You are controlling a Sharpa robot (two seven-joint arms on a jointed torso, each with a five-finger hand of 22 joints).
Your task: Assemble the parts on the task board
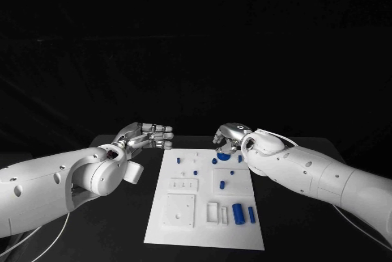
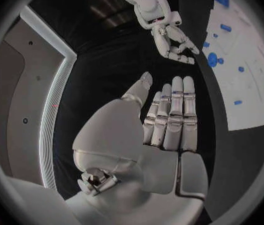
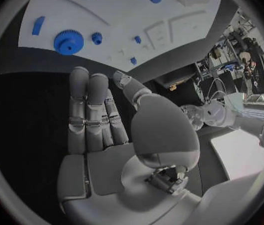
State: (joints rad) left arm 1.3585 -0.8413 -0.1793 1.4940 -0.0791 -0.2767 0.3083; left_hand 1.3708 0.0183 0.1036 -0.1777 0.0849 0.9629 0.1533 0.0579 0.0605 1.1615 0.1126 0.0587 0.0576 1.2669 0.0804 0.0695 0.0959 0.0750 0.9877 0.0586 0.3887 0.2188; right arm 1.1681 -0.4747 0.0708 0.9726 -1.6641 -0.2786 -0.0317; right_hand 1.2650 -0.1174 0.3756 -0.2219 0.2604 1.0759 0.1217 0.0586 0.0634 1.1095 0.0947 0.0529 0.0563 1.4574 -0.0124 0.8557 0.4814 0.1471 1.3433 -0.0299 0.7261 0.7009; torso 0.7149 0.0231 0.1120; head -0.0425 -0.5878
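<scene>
The white task board (image 1: 204,216) lies in the middle of the black table. A blue gear (image 1: 222,157) sits near its far right edge, also seen as the blue gear (image 3: 67,41) just beyond my right hand's fingertips (image 3: 79,77). My right hand (image 1: 229,138) hovers over that far edge with fingers bent and holds nothing. My left hand (image 1: 148,138) floats off the board's far left corner, fingers straight and close together, palm bare (image 2: 169,117). A large blue cylinder (image 1: 238,213) and a thin blue bar (image 1: 251,214) lie at the near right.
Small blue pegs (image 1: 196,173) and a short blue cylinder (image 1: 222,184) dot the board's middle. A square white plate with holes lies on its near left part. Bare black table (image 1: 294,233) runs along both sides of the board.
</scene>
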